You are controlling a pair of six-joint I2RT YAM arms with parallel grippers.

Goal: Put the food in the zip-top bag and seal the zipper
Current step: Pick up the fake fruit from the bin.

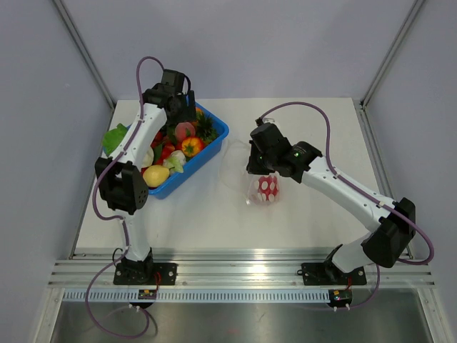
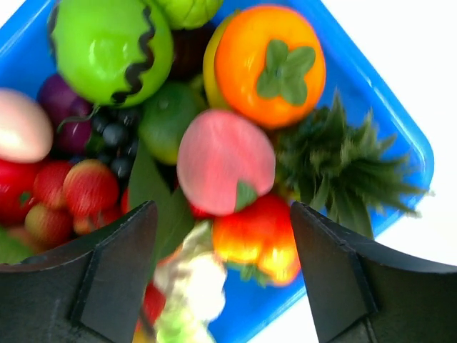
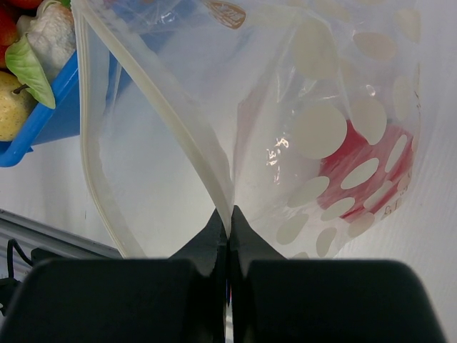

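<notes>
over the white table (image 1: 214, 225): we see the zip-top bag (image 1: 241, 166) hanging from the right gripper just right of the blue bin (image 1: 218, 136), clear and crinkly, printed with white dots.
bag mouth: the zipper (image 3: 182, 136) is a pale strip; its two sides stand apart and meet at one pinched corner, so the mouth gapes on the bin's side.
inside the bag: one red piece (image 3: 360, 153) sits at the closed end, seen through the dots.
bin contents: the food (image 1: 178, 146) is heaped and glossy; we make out a pink peach (image 2: 225, 171), an orange fruit (image 2: 271, 64) with a green calyx, a green striped fruit (image 2: 107, 50) and a pineapple crown (image 2: 343, 171).
left arm (image 1: 139, 143): it reaches over the bin with the wrist bent down; the left gripper (image 2: 221, 211) hangs above the peach, fingers spread wide, holding nothing.
right arm (image 1: 343, 189): it stretches from its base to mid-table; the right gripper (image 3: 228, 221) is clamped tight on the bag's mouth edge, at the zipper's end.
</notes>
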